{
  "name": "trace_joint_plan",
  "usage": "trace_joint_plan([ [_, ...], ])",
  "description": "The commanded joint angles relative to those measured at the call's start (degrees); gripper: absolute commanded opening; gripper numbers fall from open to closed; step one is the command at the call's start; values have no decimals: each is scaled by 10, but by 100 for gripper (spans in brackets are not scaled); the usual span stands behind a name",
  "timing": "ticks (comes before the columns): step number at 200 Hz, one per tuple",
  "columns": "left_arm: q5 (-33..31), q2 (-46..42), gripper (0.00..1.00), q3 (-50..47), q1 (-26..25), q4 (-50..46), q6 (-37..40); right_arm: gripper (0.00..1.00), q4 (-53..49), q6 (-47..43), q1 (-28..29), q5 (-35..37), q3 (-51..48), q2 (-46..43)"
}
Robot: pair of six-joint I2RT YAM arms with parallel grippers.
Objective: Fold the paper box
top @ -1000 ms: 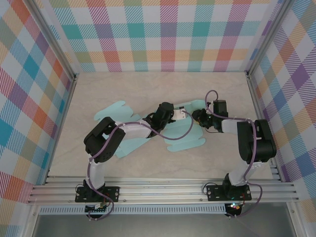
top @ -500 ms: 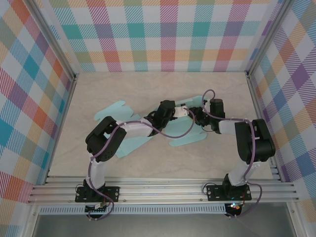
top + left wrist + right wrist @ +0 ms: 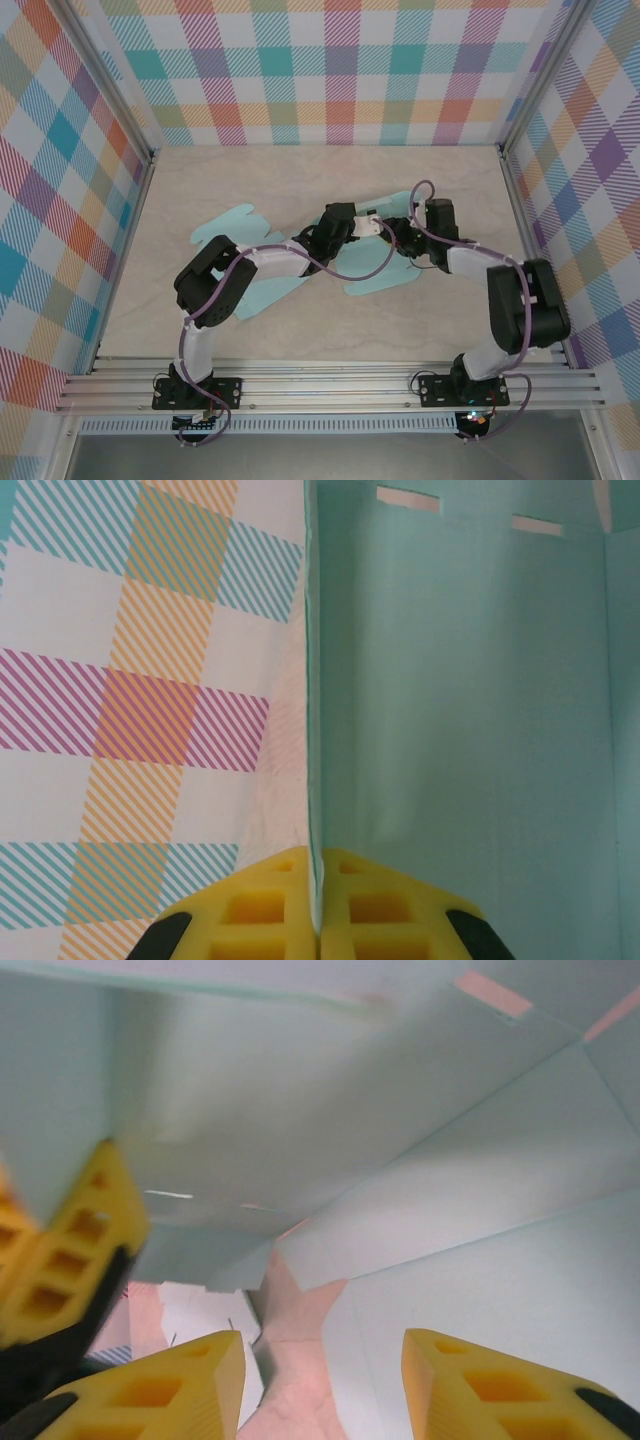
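The pale teal paper box (image 3: 262,285) lies as a flat cut-out across the middle of the table, its right part lifted. My left gripper (image 3: 366,227) is shut on the edge of a raised panel (image 3: 460,680); the sheet runs straight down between its yellow fingertips (image 3: 270,905). Close to the right of it my right gripper (image 3: 398,237) stands open under another teal panel (image 3: 480,1190), with nothing between its yellow fingers (image 3: 170,1385). In the right wrist view the left gripper's yellow finger (image 3: 62,1255) shows at the left edge.
A rounded flap (image 3: 224,226) of the blank spreads to the back left and another flap (image 3: 380,282) to the front right. Plaid walls (image 3: 330,70) close the table on three sides. Aluminium rails (image 3: 320,385) run along the near edge.
My right gripper has moved left, closer to the left gripper, and its jaws have spread wider. The front right flap has drawn in and looks narrower. The left gripper keeps its hold.
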Motion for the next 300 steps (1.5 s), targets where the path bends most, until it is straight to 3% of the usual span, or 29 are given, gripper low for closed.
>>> trace_joint_plan([
  [1,-4,0,0,-8,1,38,19,47,-81,-46,-20,19,9,-61],
  [50,6,9,0,-18,0,69,50,51,-183,-80,-103,52,48,-130],
  [107,22,25,0,-33,0,118,97,48,-223,-97,-206,3,177,11],
  [147,25,42,0,-35,0,151,123,44,-242,-127,-207,-17,282,143],
  [195,25,71,0,-25,0,173,159,42,-224,-134,-203,-64,322,239],
  [253,29,78,0,-16,0,172,167,41,-217,-142,-182,-87,321,285],
  [300,23,84,0,-16,0,169,165,40,-190,-148,-165,-101,284,270],
])
